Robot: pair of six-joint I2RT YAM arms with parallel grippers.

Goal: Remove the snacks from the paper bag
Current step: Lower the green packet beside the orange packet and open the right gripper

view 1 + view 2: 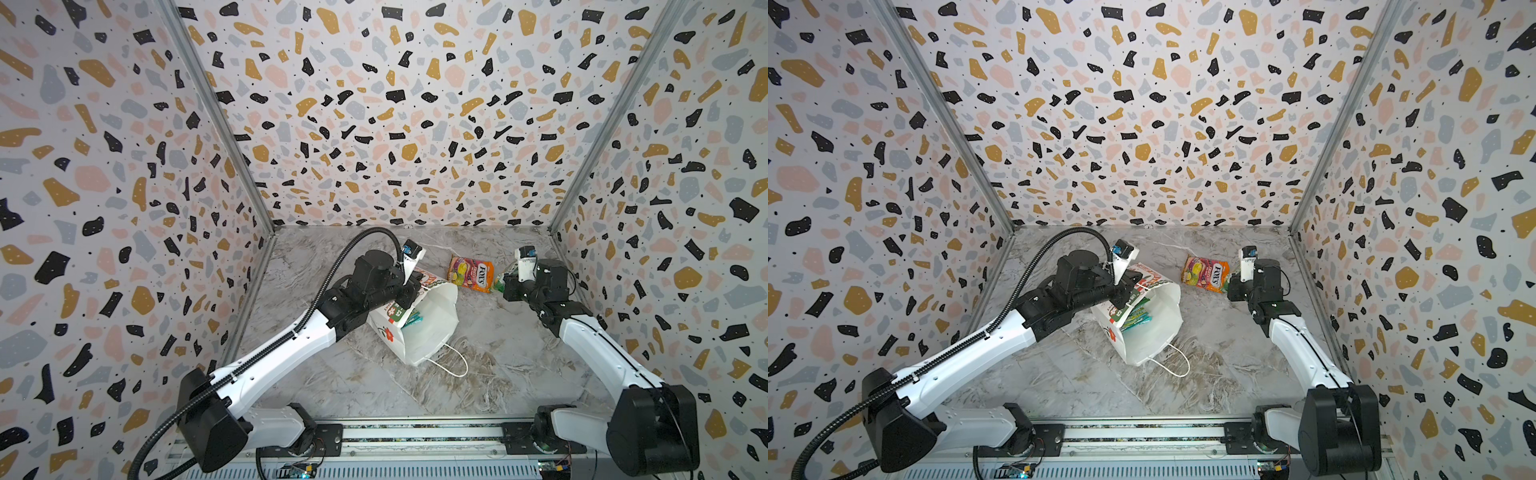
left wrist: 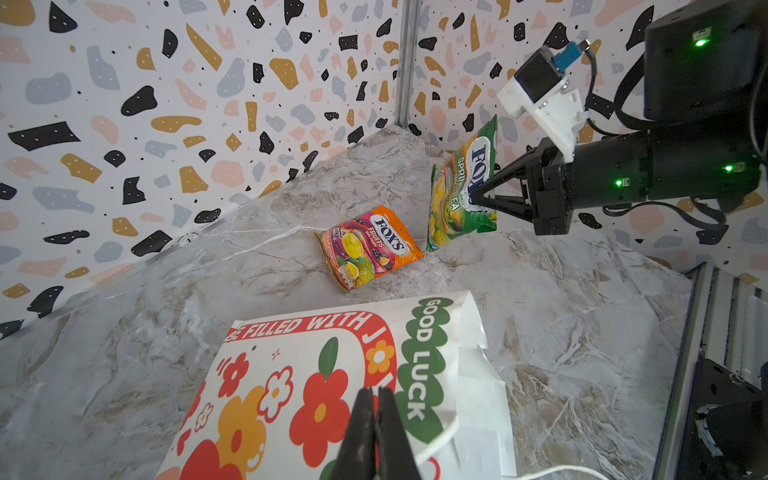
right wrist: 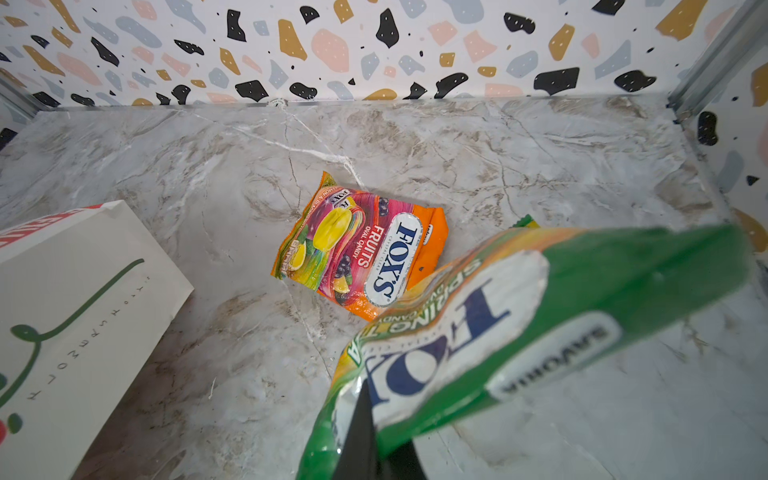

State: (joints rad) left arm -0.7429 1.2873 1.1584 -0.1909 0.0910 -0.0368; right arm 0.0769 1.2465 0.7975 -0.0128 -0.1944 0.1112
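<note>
The white paper bag (image 1: 432,328) (image 1: 1154,332) lies on its side, mouth towards the front, in both top views. Green and teal snacks (image 1: 412,320) (image 1: 1138,316) show inside its mouth. My left gripper (image 2: 376,399) (image 1: 409,291) is shut on the bag's upper printed wall (image 2: 291,374). An orange-pink snack packet (image 1: 469,274) (image 2: 370,247) (image 3: 357,253) lies flat on the table behind the bag. My right gripper (image 3: 365,399) (image 2: 473,199) (image 1: 505,286) is shut on a green-yellow snack packet (image 3: 519,307) (image 2: 459,187), held just above the table, right of the orange-pink one.
Terrazzo-patterned walls close the marble table (image 1: 498,374) on the left, back and right. The right wall stands close behind my right arm. An aluminium rail (image 1: 415,434) runs along the front edge. The bag's white cord handle (image 1: 455,361) trails on the table in front of it.
</note>
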